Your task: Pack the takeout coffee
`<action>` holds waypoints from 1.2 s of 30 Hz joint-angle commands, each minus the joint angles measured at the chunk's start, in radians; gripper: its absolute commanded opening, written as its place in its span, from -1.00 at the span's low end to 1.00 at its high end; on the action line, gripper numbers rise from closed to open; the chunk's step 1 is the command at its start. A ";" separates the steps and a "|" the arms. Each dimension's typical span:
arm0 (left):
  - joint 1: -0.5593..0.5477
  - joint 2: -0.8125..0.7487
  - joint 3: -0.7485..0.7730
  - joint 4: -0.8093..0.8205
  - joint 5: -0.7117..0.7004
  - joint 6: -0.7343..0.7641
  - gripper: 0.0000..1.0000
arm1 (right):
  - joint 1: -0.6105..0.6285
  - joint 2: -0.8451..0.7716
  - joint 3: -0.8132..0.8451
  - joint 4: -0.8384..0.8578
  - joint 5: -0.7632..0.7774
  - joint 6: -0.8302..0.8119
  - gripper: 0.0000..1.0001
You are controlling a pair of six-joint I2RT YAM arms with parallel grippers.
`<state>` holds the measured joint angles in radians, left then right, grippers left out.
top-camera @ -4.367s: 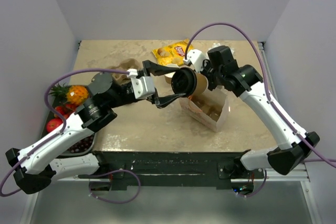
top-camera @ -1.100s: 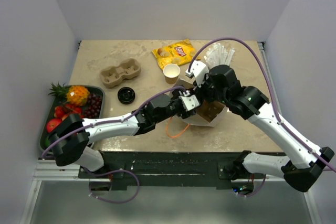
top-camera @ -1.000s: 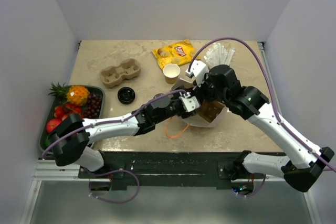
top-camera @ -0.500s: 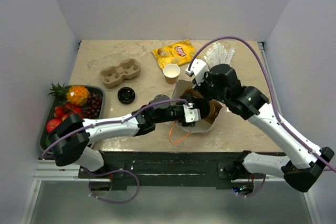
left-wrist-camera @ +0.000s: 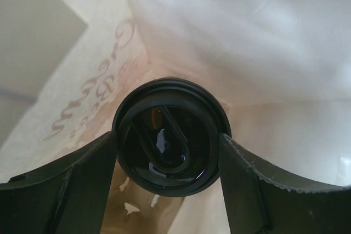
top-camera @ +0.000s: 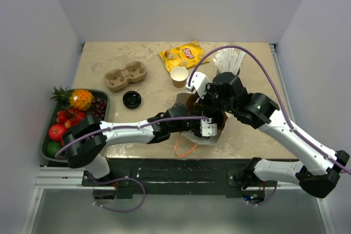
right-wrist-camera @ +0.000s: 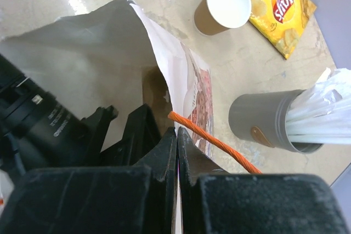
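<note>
The takeout coffee (left-wrist-camera: 171,145) is a cup with its round black lid facing the left wrist camera. My left gripper (left-wrist-camera: 170,154) is shut on it, one finger on each side of the lid. It is held deep inside the white paper bag (left-wrist-camera: 247,36). From above, the left gripper (top-camera: 204,120) reaches into the bag (top-camera: 193,136) and the cup is hidden. My right gripper (right-wrist-camera: 176,134) is shut on the bag's top edge (right-wrist-camera: 159,47) beside the orange rope handle (right-wrist-camera: 211,138). From above it (top-camera: 207,101) is over the bag's far side.
A second, open tan cup (top-camera: 179,76) and a yellow chips bag (top-camera: 180,55) lie behind the paper bag. A grey cup of straws (top-camera: 227,61) stands at its right. A pulp carrier (top-camera: 126,76), a loose black lid (top-camera: 131,100) and a fruit tray (top-camera: 52,147) are at the left.
My left gripper has gone from the bag's mouth to deeper inside with the cup. The bag has shifted toward the front left, and my right gripper moved left with its edge.
</note>
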<state>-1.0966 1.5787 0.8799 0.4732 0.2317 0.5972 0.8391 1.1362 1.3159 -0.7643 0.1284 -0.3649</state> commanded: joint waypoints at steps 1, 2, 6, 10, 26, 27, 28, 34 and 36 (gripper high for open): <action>-0.013 0.013 0.042 0.050 -0.097 0.062 -1.00 | 0.011 -0.010 0.077 -0.013 -0.026 -0.019 -1.00; -0.014 0.020 0.045 0.051 -0.112 0.067 -1.00 | 0.011 -0.001 0.083 -0.023 -0.029 -0.016 -1.00; -0.014 0.040 0.060 0.058 -0.155 0.095 -1.00 | 0.012 0.014 0.120 -0.047 -0.052 -0.014 -1.00; -0.016 0.049 0.062 0.045 -0.127 0.115 -1.00 | 0.020 0.011 0.120 -0.058 -0.056 -0.023 -1.00; -0.029 0.033 0.027 0.041 0.016 0.059 -1.00 | 0.067 -0.015 0.040 -0.009 -0.012 -0.072 -1.00; -0.029 0.040 0.028 0.032 0.024 0.094 -1.00 | 0.072 -0.016 0.040 -0.010 -0.018 -0.075 -1.00; -0.029 0.044 0.028 0.022 0.026 0.107 -1.00 | 0.080 -0.013 0.040 -0.013 -0.019 -0.078 -1.00; -0.031 0.086 0.028 -0.024 -0.011 0.208 -1.00 | 0.123 -0.009 0.049 -0.055 -0.012 -0.085 -1.00; -0.029 0.086 0.030 -0.041 -0.019 0.228 -1.00 | 0.127 -0.006 0.055 -0.064 -0.016 -0.080 -1.00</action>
<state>-1.1225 1.6501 0.9104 0.4484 0.2092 0.7456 0.9504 1.1496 1.3533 -0.8364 0.1143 -0.4362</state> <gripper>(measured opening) 0.741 0.007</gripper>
